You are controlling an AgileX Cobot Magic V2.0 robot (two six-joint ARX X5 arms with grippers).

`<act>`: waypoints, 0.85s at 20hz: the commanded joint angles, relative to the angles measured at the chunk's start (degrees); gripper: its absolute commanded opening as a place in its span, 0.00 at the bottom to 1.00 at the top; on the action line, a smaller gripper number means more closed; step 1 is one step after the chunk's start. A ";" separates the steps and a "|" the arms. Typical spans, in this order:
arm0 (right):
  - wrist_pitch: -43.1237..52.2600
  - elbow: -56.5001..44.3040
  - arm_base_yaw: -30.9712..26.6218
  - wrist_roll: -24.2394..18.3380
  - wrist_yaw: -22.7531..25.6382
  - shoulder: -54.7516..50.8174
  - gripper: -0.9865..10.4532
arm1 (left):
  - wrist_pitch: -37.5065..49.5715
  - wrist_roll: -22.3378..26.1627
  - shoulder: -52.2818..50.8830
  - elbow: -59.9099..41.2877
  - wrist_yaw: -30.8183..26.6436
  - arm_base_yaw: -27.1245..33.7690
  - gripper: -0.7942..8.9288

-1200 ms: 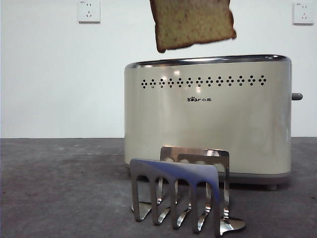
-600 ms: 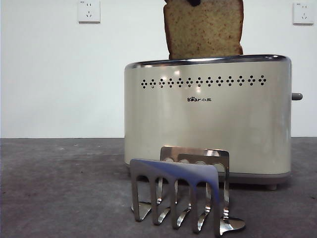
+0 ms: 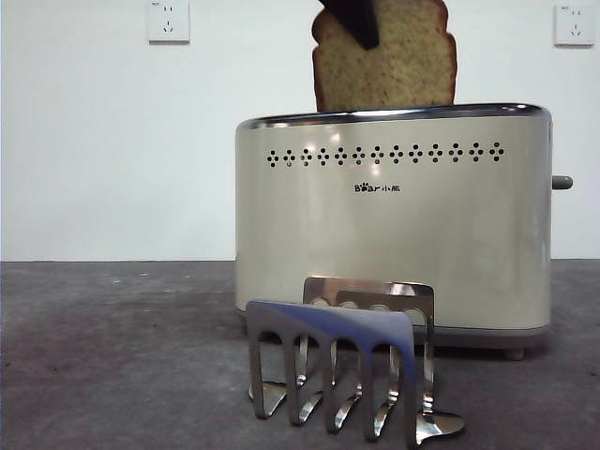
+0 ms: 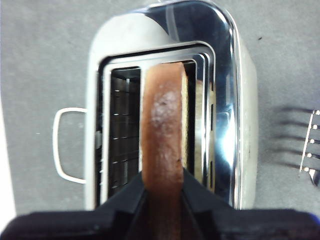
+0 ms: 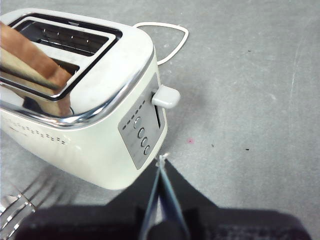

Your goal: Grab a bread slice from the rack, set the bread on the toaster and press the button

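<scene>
- Front view: the brown wholemeal slice of bread (image 3: 384, 70) with dark crust and domed top stands upright, its lower part sunk behind the chrome top rim of the big cream-beige two-slot toaster (image 3: 394, 244). A black gripper tip (image 3: 352, 21) comes down from the top edge over the slice's upper left part. The small grey stubby button (image 3: 562, 182) projects from the toaster's right end. In front of the toaster stands the low shiny steel rack (image 3: 352, 361) of upright slotted plates — no bread in it — on the grey table (image 3: 112, 356).
- Left wrist view: the left gripper (image 4: 162, 192) is clamped on the slice's crust edge, one black jaw on each side; the slice (image 4: 162, 130) sits in one slot of the toaster (image 4: 225, 100), the neighbouring slot bare.
- Right wrist view: the right gripper (image 5: 161, 192) hangs near the toaster's narrow end, its jaws pressed together on nothing — just beside the control panel, apart from the lever knob (image 5: 166, 96).
</scene>
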 commanded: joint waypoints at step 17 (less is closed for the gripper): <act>-3.02 0.26 0.02 -0.11 -0.22 0.00 0.08 | 2.21 -1.53 4.83 0.02 0.28 1.60 0.20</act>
